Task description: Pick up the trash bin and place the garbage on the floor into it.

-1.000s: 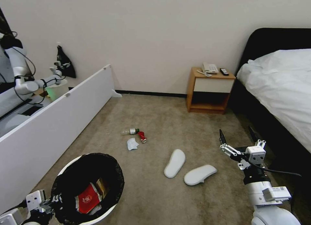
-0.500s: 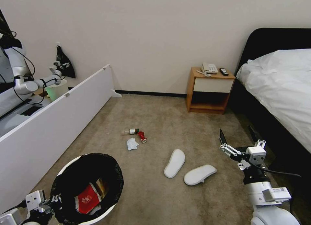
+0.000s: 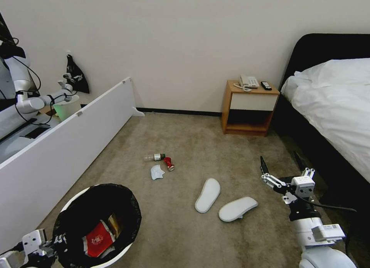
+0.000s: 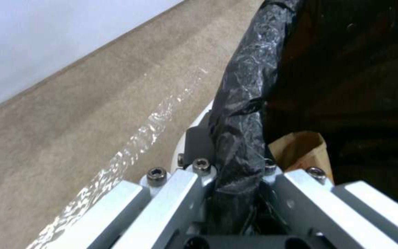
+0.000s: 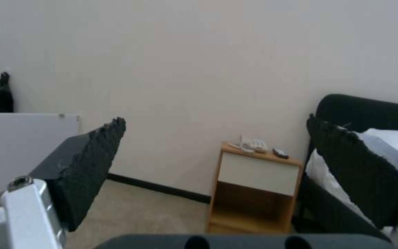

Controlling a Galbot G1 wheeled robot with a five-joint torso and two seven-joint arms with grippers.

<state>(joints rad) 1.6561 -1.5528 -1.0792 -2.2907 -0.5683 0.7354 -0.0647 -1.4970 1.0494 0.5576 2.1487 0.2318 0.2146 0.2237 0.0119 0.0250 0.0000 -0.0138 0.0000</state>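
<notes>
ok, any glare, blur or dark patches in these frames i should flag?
Head view: even light, sharp; the wall panel edge bows toward the frame edge. Left wrist view: soft; a bright glare streak on the floor, and the trash bin interior is nearly black beyond the left gripper. Right wrist view: right gripper pads close and soft, nightstand hazy.

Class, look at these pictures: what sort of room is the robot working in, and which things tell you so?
Probably a hotel-style bedroom: a bed with white bedding, a wooden nightstand carrying a telephone, and two white slippers on the carpet.
</notes>
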